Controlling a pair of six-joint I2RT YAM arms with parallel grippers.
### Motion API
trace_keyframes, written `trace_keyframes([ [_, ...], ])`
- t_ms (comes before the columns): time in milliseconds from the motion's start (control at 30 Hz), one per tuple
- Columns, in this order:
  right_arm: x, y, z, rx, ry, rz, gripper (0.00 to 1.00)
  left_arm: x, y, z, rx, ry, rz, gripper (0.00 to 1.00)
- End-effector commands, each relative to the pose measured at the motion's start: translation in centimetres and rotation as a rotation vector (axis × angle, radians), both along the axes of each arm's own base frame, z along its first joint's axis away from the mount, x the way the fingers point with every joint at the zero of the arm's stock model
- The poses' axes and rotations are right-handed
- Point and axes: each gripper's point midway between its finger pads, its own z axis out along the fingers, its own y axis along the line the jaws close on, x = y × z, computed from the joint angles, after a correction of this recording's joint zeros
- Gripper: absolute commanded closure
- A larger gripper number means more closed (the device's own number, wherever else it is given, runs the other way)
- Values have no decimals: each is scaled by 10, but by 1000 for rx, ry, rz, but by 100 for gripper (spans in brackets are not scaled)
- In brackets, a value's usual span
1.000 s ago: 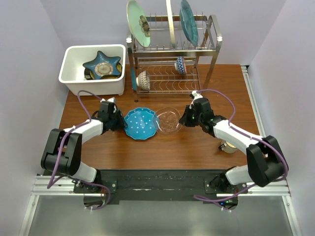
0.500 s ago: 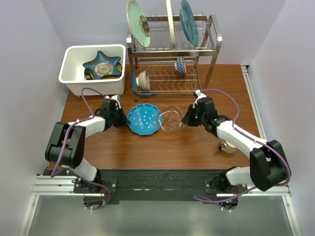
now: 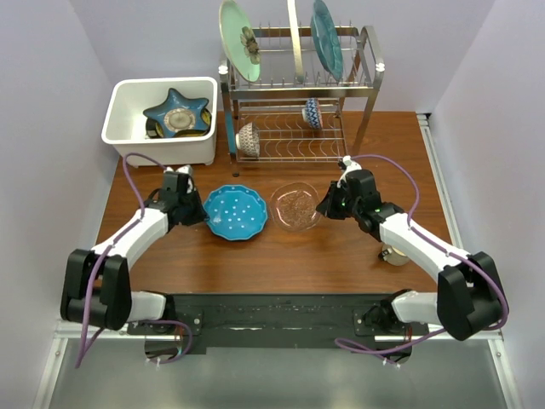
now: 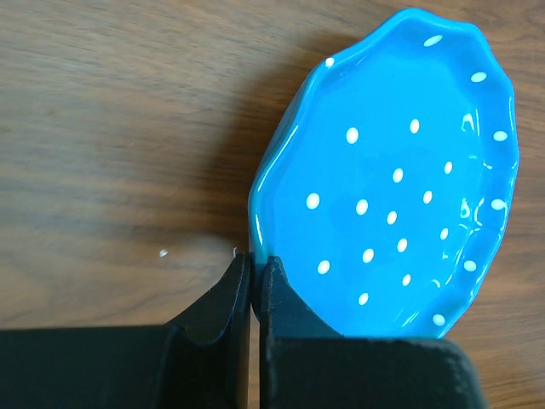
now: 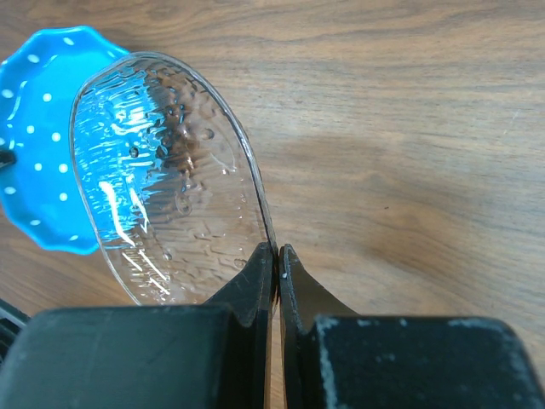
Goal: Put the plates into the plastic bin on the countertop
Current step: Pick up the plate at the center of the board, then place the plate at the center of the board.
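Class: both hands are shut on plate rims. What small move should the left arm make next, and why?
Probably raise the left hand a little. It is shut on the rim of the blue dotted plate, which sits tilted, close to the wooden table. The white bin farther back has a tall wall to clear, with a star-shaped plate already inside.

A brown wood-grain table [image 3: 341,256] lies under the left pincer [image 3: 203,216] and the right pincer [image 3: 321,208], evenly lit, with soft shadows. Pale, bare walls [image 3: 51,102] rise beyond the pincers and to the outer side of each. A two-tier steel rack [image 3: 368,77] stands at the table's far edge, beyond and between them. Nearer than the pincers, a black plate [image 3: 272,307] and a metal rail [image 3: 111,335] edge the table, with grey floor [image 3: 281,375] below.
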Motion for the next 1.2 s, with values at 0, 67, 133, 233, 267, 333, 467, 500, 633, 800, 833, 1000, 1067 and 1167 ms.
trace_keyframes([
  [0, -1, 4, 10, 30, -28, 21, 100, 32, -1, 73, -65, -221, 12, 100],
  [67, -1, 4, 9, 32, -26, 21, 100, 30, 3, 84, -62, -247, 21, 100],
  [133, -2, 4, 7, 33, -22, 23, 100, 28, 4, 97, -62, -275, 23, 100],
  [233, -2, 4, 5, 36, -16, 23, 100, 27, 11, 111, -46, -302, 41, 100],
  [267, -3, 6, 4, 39, -15, 31, 100, 28, 13, 115, -39, -311, 41, 100],
  [333, -3, 6, 3, 41, -11, 31, 100, 28, 18, 124, -33, -328, 55, 100],
  [467, -4, 8, 1, 47, -3, 40, 100, 33, 26, 140, -20, -364, 81, 100],
  [500, -4, 8, 0, 47, 0, 41, 100, 35, 27, 149, -21, -382, 83, 100],
  [633, -5, 9, -3, 47, 7, 45, 100, 40, 31, 166, -17, -415, 92, 100],
  [800, -7, 12, -8, 53, 22, 60, 100, 45, 36, 182, -9, -449, 105, 100],
  [833, -7, 12, -9, 55, 26, 64, 99, 45, 37, 185, -9, -454, 106, 100],
  [1000, -9, 14, -23, 43, 63, 78, 99, 48, 48, 204, 8, -491, 132, 100],
  [1067, -9, 14, -29, 38, 77, 79, 98, 49, 55, 210, 15, -501, 147, 100],
  [1167, -10, 13, -41, 24, 108, 82, 98, 51, 68, 225, 17, -531, 178, 100],
])
